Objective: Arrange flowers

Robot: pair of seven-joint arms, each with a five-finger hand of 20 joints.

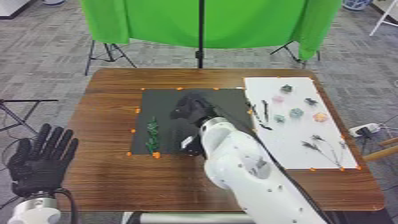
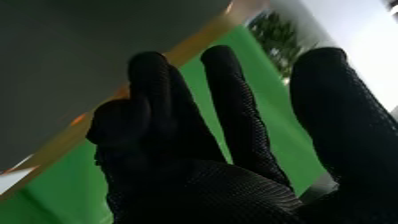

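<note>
In the head view my right hand [image 1: 194,109] is over the black mat [image 1: 164,102], its dark glove hard to tell from the mat. The right wrist view has the same hand [image 2: 209,185] with fingers mostly extended and nothing visible between them. A green leafy sprig [image 1: 153,136] lies along the mat's left side. On the white sheet [image 1: 284,137] are several small flower heads, among them a pink one [image 1: 278,99] and an orange one [image 1: 321,117], plus thin dark stems [image 1: 330,150]. My left hand [image 1: 40,160] is open beside the table's left edge, fingers straight.
Orange tabs mark the borders of mat and sheet on the wooden table [image 1: 102,117]. A dark twig [image 1: 264,114] lies by the sheet's left border. Behind the table hangs a green cloth [image 1: 249,27] on a black stand [image 1: 201,60].
</note>
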